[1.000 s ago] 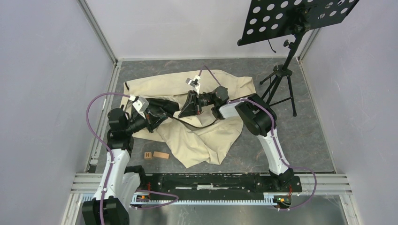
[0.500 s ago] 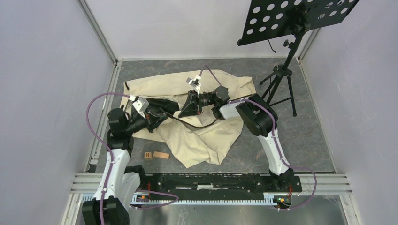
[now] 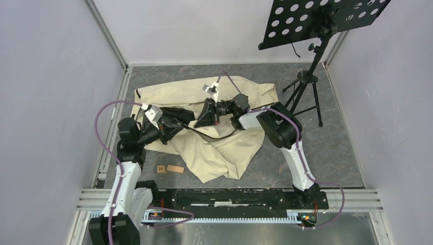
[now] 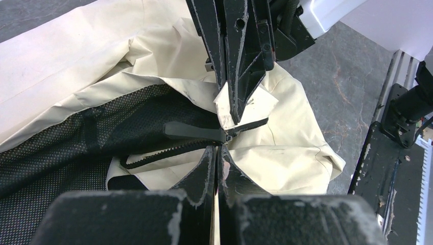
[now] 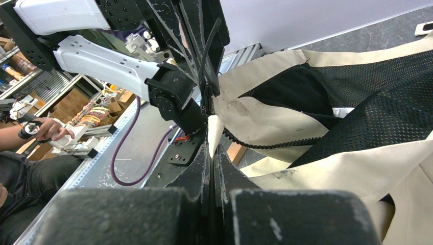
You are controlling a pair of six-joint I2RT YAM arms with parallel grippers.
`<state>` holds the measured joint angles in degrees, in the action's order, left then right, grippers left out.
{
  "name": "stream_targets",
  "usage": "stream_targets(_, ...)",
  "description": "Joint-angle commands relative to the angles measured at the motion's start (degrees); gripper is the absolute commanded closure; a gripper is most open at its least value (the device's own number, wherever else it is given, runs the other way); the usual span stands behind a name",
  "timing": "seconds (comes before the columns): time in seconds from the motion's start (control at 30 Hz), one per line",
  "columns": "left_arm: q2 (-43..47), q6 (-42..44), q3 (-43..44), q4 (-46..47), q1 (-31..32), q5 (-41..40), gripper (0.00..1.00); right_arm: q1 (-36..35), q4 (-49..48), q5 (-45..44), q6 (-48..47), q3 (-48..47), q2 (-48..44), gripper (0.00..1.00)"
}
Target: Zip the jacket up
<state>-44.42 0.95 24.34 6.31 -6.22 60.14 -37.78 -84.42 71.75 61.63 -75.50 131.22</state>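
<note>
The cream jacket lies crumpled on the grey table with its dark mesh lining turned out. Its dark zipper lies unjoined, the slider at the hem end. My left gripper is shut, its tips right at the slider on the jacket's edge. My right gripper faces it tip to tip and is shut on a cream hem corner. In the left wrist view the right gripper comes in from above. The zipper teeth also run past the right fingers.
Two small wooden blocks lie left of the jacket's near edge. A music stand on a tripod stands at the back right. The black base rail runs along the near edge. Walls enclose the table.
</note>
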Motion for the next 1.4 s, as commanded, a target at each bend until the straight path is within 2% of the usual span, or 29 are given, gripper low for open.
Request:
stream_targets(0.0, 0.0, 2.5, 1.2, 0.8, 0.5, 0.7, 0.98, -0.3, -27.6, -0.1, -0.7, 0.0, -3.5, 1.00)
stream_targets(0.9, -2.2, 2.7, 2.0, -0.3, 1.4, 2.8, 0.98, -0.8, -27.6, 0.0, -0.5, -1.0, -2.8, 1.00)
stream_targets(1.37, -4.1, -0.1, 1.8, 2.2, 2.4, 5.3, 0.98, -2.4, -27.6, -1.4, -0.4, -3.2, -2.2, 1.00)
